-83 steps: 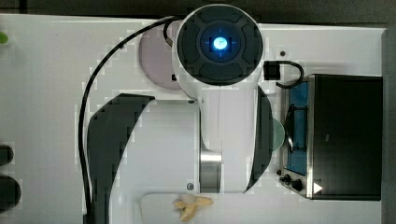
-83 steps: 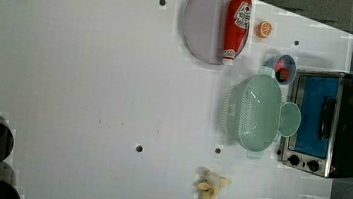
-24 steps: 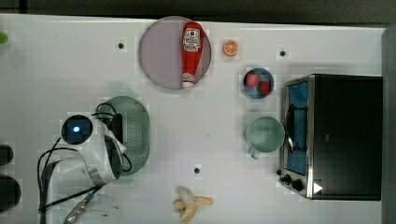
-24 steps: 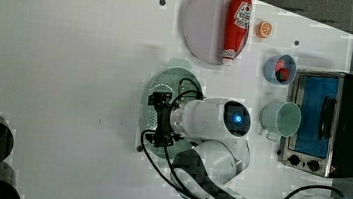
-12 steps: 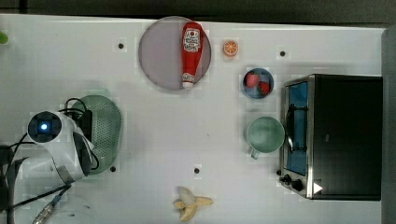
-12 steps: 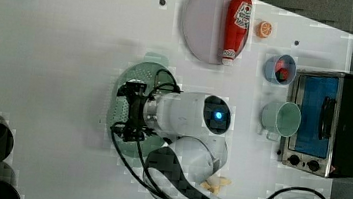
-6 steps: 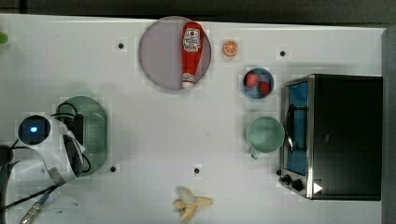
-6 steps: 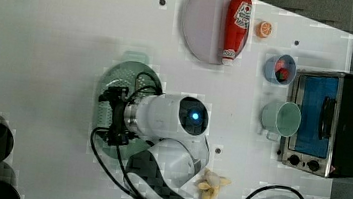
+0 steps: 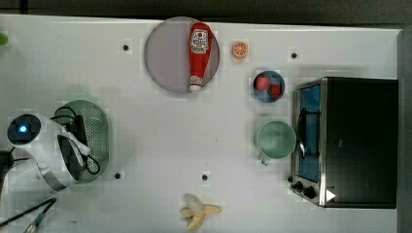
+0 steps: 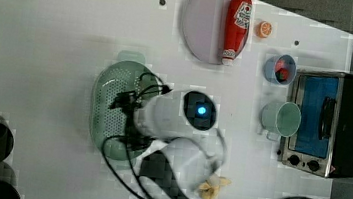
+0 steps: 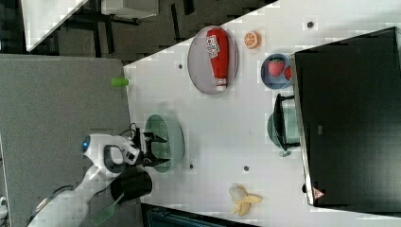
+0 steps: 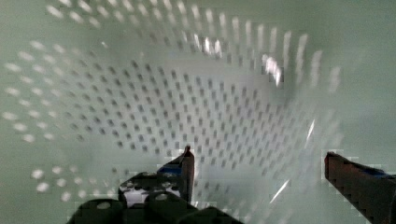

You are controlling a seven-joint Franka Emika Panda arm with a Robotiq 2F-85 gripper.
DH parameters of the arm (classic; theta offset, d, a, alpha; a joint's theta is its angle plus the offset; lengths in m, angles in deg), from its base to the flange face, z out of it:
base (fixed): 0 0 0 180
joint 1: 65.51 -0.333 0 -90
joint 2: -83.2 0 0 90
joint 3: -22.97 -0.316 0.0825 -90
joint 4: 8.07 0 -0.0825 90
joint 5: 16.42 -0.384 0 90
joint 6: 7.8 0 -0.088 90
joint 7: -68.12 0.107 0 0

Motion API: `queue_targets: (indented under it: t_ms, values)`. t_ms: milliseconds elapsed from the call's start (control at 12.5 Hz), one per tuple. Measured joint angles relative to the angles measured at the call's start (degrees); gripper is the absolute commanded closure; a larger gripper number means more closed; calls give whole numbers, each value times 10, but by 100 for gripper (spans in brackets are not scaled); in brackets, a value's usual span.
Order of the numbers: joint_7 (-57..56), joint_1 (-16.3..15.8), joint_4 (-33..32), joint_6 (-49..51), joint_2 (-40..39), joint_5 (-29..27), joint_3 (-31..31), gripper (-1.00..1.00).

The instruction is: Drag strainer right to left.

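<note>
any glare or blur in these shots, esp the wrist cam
Wrist view: the strainer has bright glare streaks on its inner wall, and its outer holes smear soft while the middle grid reads sharper; the open pincer shows dark at the edge. Top view: blocky compression patches on the white table, and soft shadow beside the strainer. Left view: similar blockiness.

white tabletop (image 9: 160, 136) with small dark holes, dark floor (image 11: 142, 28) beyond, grey panel (image 11: 61, 90), perhaps a partition
</note>
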Motion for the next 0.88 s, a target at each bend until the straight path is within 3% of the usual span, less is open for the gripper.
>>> queue_targets:
  t_ms: [320,640,880]
  values:
    - [-177,-11,-8,87,176,37,117,-100]
    - [-390,-7,69,223,328,64,276,-100]
    - [-557,29,81,323,423,127,387,-100]
